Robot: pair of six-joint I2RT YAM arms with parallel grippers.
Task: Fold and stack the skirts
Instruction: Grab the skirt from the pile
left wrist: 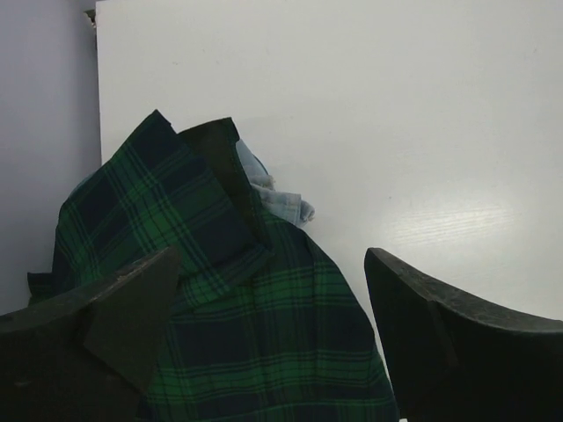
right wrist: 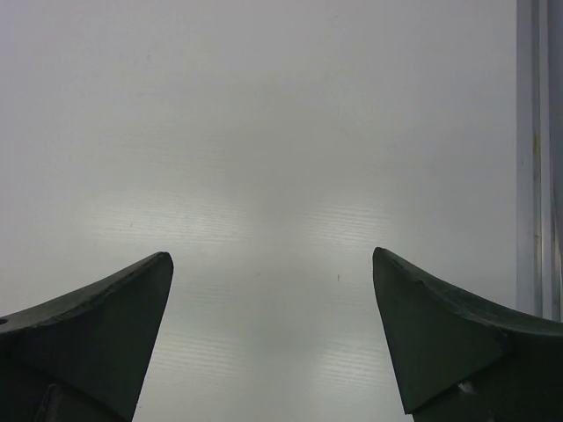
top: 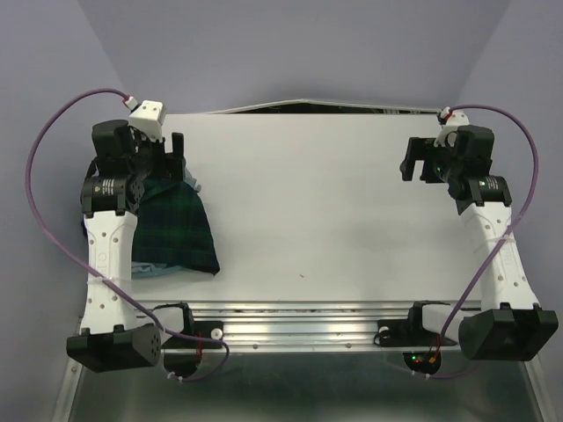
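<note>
A dark green-and-navy tartan skirt (top: 180, 227) lies folded at the left edge of the white table (top: 334, 211). A pale grey-blue skirt (top: 154, 270) peeks out from under it at the near side. In the left wrist view the tartan skirt (left wrist: 229, 316) fills the lower left, with pale blue cloth (left wrist: 280, 200) showing at its far edge. My left gripper (top: 169, 151) is open and empty above the far end of the tartan skirt. My right gripper (top: 420, 160) is open and empty above bare table at the far right.
The left arm's white link (top: 110, 255) lies over the left side of the skirts. A metal rail (top: 299, 321) runs along the table's near edge. Purple cables (top: 53, 132) loop over both arms. The table's right edge (right wrist: 537, 158) shows in the right wrist view.
</note>
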